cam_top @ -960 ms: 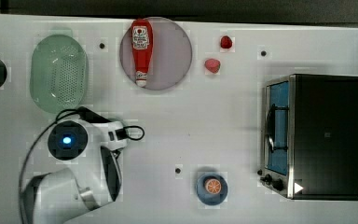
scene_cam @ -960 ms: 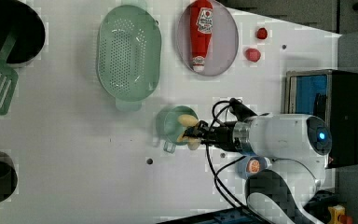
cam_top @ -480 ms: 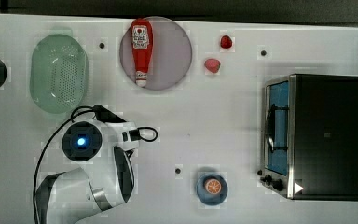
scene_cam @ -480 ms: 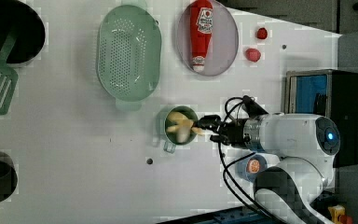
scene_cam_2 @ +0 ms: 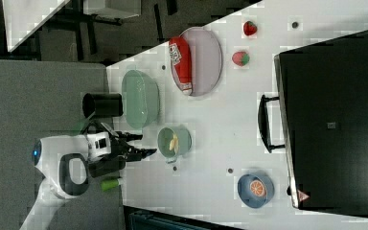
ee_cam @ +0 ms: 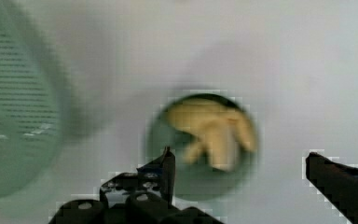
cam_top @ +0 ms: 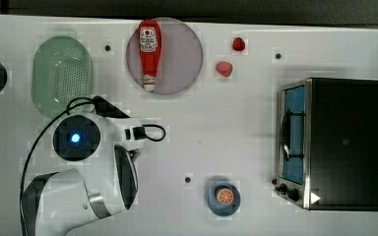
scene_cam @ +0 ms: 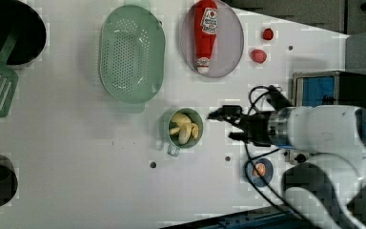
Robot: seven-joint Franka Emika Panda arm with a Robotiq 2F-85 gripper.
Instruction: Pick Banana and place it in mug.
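- Inside the small round dark green translucent mug (scene_cam: 185,128) lies the pale yellow lumpy Banana (scene_cam: 184,130), resting below the rim on the white table (scene_cam: 76,167).
- Just beside the mug, on the left view's right, hangs the black two-fingered gripper (scene_cam: 223,125); its jaws stand wide apart with nothing between them, clear of mug and fruit.
- Near the mug, toward the left view's upper left, sits a pale green perforated oval colander (scene_cam: 131,53).

Colander (ee_cam: 18,107) blurred, cut by frame edge
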